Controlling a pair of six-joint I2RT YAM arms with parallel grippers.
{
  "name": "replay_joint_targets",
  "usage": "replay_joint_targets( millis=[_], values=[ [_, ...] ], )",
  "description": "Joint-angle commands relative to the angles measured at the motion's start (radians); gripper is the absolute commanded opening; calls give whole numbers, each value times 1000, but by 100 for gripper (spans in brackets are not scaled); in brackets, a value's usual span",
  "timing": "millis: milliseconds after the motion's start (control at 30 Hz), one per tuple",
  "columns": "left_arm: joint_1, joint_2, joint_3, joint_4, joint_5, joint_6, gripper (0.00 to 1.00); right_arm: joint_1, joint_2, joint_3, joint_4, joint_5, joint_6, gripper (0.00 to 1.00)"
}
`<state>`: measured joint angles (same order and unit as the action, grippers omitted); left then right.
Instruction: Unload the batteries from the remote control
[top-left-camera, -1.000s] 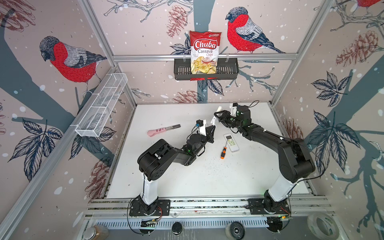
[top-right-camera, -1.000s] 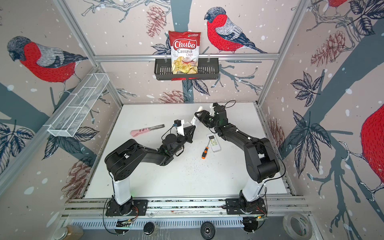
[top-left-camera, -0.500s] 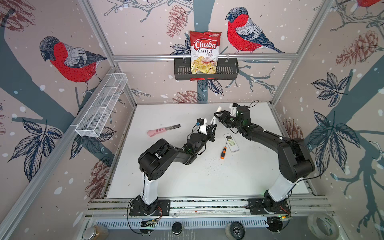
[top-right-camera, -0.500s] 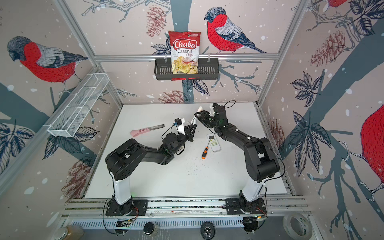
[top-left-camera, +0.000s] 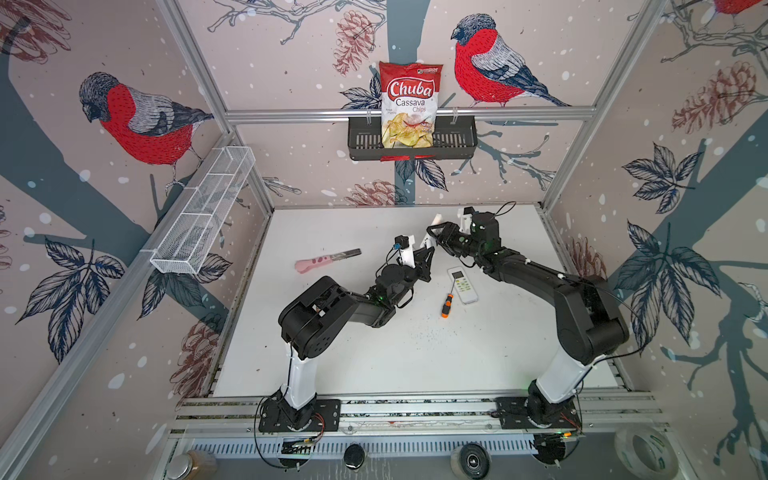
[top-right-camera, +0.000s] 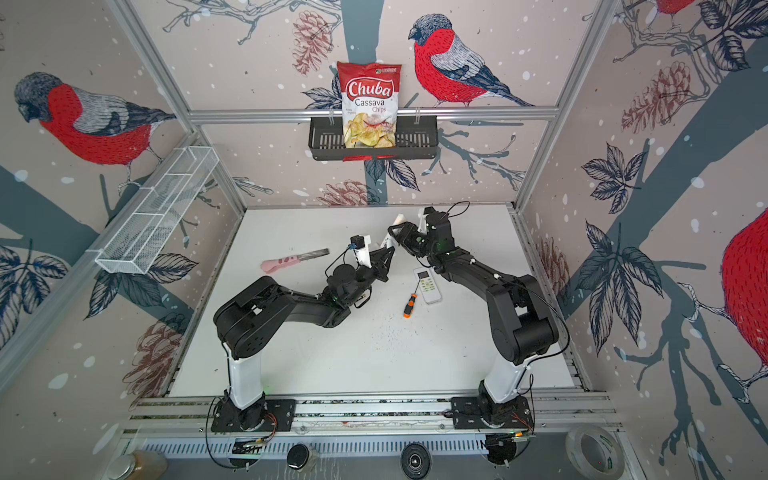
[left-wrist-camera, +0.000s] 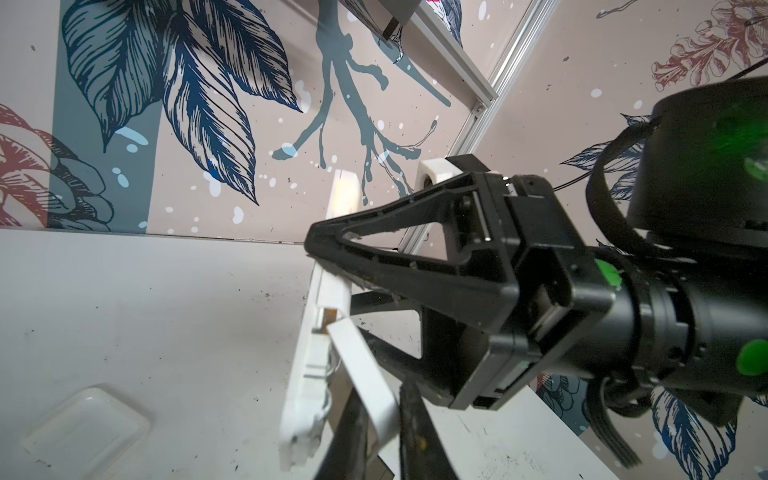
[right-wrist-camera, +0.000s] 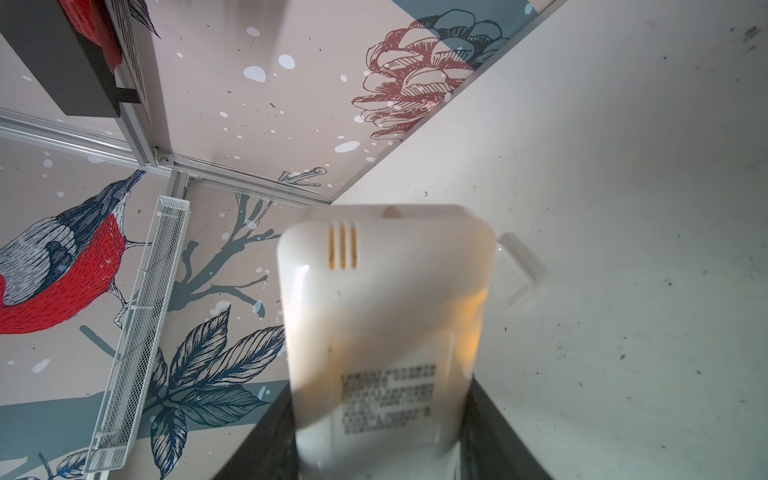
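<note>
My right gripper (top-left-camera: 434, 231) (right-wrist-camera: 380, 415) holds a white remote control (right-wrist-camera: 386, 299) up in the air over the back of the table, shut on its sides. The remote's end sticks out past the fingers (top-right-camera: 400, 219). My left gripper (top-left-camera: 430, 252) (left-wrist-camera: 384, 415) meets it from the side. In the left wrist view its jaws are shut on the white battery cover (left-wrist-camera: 361, 374), which is swung away from the remote's body (left-wrist-camera: 309, 374). A spring shows in the opened compartment. The batteries are hidden from every view.
A second white remote (top-left-camera: 462, 285) lies on the table beside an orange-and-black screwdriver (top-left-camera: 446, 305), right of the left arm. A pink-handled knife (top-left-camera: 326, 261) lies to the left. A clear plastic tray (left-wrist-camera: 85, 424) rests near the back. Wall baskets hang above.
</note>
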<state>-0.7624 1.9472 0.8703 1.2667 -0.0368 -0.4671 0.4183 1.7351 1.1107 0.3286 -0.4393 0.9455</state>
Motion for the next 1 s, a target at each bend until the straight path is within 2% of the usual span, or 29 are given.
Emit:
replay_joint_targets(
  millis=[0, 267, 467, 767, 967],
  values=[
    [0, 0, 10, 25, 23, 2, 15, -3, 1, 0, 21, 5, -14, 30],
    [-12, -11, -1, 31, 38, 3, 14, -12, 11, 8, 9, 3, -24, 30],
    [-26, -83, -62, 25, 40, 21, 14, -30, 27, 33, -37, 0, -59, 30],
    [-23, -358, -221, -99, -52, 87, 14, -52, 52, 101, -224, 9, -196, 30],
    [-5, -558, -290, -348, -184, 112, 13, -21, 86, 200, -441, 13, -337, 30]
  ],
)
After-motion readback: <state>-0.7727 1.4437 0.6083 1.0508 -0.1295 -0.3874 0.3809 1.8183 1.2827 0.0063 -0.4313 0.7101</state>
